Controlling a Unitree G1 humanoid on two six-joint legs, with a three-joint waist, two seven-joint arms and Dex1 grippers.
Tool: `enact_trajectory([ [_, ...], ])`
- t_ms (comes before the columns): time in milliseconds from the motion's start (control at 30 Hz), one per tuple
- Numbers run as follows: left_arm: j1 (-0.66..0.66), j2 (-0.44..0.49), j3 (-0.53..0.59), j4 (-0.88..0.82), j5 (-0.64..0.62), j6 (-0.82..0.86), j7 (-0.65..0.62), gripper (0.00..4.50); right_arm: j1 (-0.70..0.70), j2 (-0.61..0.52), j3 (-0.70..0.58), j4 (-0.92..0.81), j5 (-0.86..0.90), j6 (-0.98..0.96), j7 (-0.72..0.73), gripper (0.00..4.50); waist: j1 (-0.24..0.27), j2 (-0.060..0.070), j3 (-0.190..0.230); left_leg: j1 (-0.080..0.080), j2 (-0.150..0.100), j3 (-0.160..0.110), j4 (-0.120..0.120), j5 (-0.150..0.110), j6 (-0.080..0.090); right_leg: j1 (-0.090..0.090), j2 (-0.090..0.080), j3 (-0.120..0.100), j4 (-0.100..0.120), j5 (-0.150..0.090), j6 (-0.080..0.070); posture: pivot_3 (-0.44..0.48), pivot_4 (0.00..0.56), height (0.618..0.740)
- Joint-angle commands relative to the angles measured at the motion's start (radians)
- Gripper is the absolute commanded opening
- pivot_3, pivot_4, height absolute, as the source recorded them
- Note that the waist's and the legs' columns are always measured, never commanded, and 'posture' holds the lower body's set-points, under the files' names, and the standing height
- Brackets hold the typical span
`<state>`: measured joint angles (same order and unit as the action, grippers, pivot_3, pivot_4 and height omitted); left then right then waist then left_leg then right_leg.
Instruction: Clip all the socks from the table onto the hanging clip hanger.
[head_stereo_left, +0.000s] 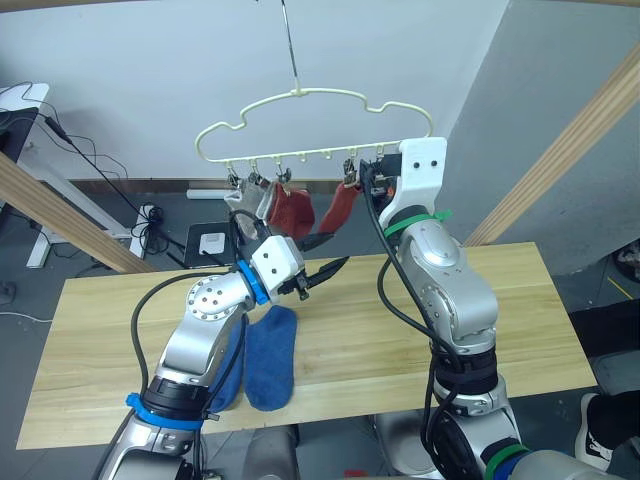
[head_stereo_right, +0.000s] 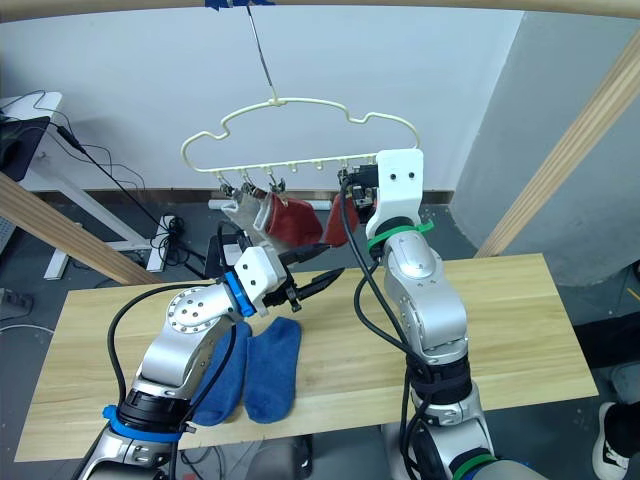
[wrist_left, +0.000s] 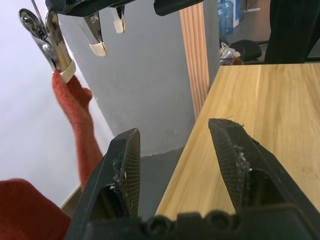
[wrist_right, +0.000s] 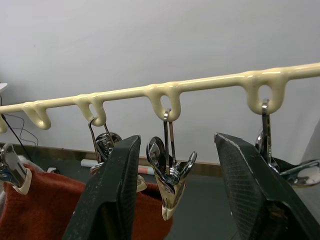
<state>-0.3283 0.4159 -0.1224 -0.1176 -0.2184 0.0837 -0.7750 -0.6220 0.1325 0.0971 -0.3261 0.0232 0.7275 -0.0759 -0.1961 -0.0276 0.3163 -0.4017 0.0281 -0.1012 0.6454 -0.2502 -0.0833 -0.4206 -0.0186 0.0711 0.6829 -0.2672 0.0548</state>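
The right gripper (wrist_right: 172, 192) is parted and empty around a metal clip (wrist_right: 169, 187) of the clip hanger (head_stereo_left: 300, 125). Below it, the left gripper (head_stereo_left: 325, 257) gapes empty over the table (head_stereo_left: 520, 300). Two blue socks (head_stereo_left: 270, 355) lie under the hanger; two rust ones (head_stereo_left: 292, 210) and, probably, a grey one hang clipped.

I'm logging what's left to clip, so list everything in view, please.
blue socks: two, blue, side by side on the table.
red socks: two, rust red, clipped on the hanger.
grey sock: at least one, light grey, clipped at the hanger's left end.
hanger: one, pale yellow, hanging above the table.
table: one, light wood.
left gripper: open, empty, above the table.
right gripper: open, around a free clip.
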Motion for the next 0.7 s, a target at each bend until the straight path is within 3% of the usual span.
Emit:
enact_trajectory([
  [33, -0.003, -0.005, -0.006, -0.022, 0.004, -0.016, 0.0, 2.42, 0.003, 0.019, -0.002, -0.056, 0.001, 0.005, -0.016, 2.42, 0.0, 0.0, 0.0, 0.0, 0.0, 0.0, 0.0, 0.0, 0.0, 0.0, 0.0, 0.0, 0.0, 0.0, 0.0, -0.274, 0.259, 0.74],
  [700, -0.003, -0.007, -0.01, -0.02, 0.004, -0.019, -0.003, 2.42, 0.015, 0.031, -0.002, -0.076, 0.023, 0.015, -0.018, 2.42, -0.001, 0.0, 0.0, 0.0, 0.0, 0.0, 0.0, 0.0, 0.0, 0.0, 0.0, 0.0, 0.0, 0.0, 0.0, -0.279, 0.261, 0.74],
])
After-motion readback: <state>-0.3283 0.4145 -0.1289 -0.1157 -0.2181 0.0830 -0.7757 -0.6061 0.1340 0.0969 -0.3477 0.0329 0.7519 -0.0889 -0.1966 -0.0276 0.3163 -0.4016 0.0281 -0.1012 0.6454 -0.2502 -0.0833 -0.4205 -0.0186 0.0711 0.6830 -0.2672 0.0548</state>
